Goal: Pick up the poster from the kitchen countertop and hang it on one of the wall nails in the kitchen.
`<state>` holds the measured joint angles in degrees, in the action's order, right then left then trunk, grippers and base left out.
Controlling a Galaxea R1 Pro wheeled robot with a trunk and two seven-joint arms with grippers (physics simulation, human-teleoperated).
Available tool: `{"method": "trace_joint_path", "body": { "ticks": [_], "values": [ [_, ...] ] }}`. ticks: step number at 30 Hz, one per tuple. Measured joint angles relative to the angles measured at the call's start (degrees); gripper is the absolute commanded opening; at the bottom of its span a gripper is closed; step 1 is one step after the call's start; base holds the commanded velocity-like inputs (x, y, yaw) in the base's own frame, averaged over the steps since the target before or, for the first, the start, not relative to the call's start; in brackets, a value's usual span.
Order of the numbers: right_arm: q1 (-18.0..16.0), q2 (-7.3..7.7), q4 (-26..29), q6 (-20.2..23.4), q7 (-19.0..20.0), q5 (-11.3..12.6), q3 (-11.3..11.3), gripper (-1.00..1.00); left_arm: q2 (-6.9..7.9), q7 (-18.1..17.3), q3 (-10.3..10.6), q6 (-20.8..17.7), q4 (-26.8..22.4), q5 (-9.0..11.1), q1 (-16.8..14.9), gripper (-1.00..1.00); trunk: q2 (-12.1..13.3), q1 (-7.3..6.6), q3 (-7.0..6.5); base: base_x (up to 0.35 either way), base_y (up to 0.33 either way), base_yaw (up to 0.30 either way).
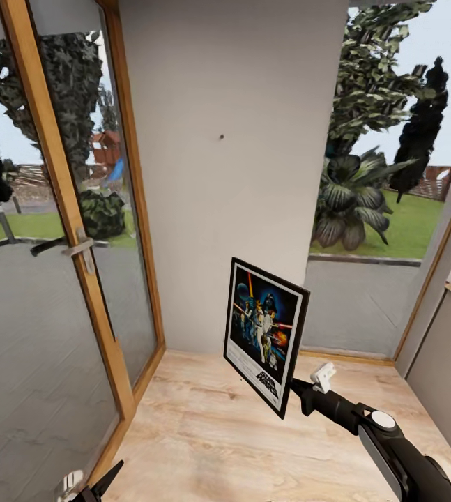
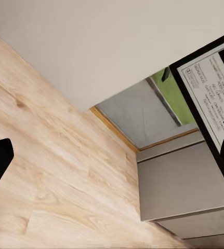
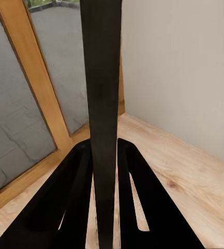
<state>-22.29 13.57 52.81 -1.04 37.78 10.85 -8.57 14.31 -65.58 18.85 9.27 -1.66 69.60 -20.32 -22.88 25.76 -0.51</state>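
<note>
At the near left, the left gripper (image 1: 100,484) is hanging low over the wooden floor (image 1: 211,432), and I cannot tell if its fingers are apart or together. At the right, the right gripper (image 3: 105,171) is clamping its two fingers on the lower part of the right edge of the poster (image 1: 264,325), which is standing upright in the air. Farther, on the pale grey wall (image 1: 232,174) between the glass door (image 1: 58,230) and the window, a wall nail (image 1: 221,137) is sticking out, higher than the poster and a little to its left.
</note>
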Motion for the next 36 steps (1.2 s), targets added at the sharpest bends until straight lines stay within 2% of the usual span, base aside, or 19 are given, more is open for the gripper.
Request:
{"method": "trace_joint_path", "body": {
  "ticks": [15,23,36],
  "values": [
    [-0.05,-0.08,0.0,-0.03,-0.09,0.0,-0.03,-1.0,0.0,-0.02,0.0,0.08,0.0,0.0,-0.01,1.0,0.0,0.0,0.0,0.002,0.002,-0.286],
    [-0.07,-0.09,-0.02,-0.1,-0.07,0.01,-0.07,-1.0,0.01,-0.03,-0.04,0.07,-0.03,0.01,0.03,1.0,0.0,-0.01,0.0,0.042,0.0,-0.04],
    [-0.07,-0.09,-0.02,-0.15,-0.08,0.01,-0.15,-1.0,0.01,0.06,-0.02,-0.08,-0.04,0.02,0.02,1.0,-0.01,-0.03,0.0,0.308,0.0,-0.002]
  ]
}}
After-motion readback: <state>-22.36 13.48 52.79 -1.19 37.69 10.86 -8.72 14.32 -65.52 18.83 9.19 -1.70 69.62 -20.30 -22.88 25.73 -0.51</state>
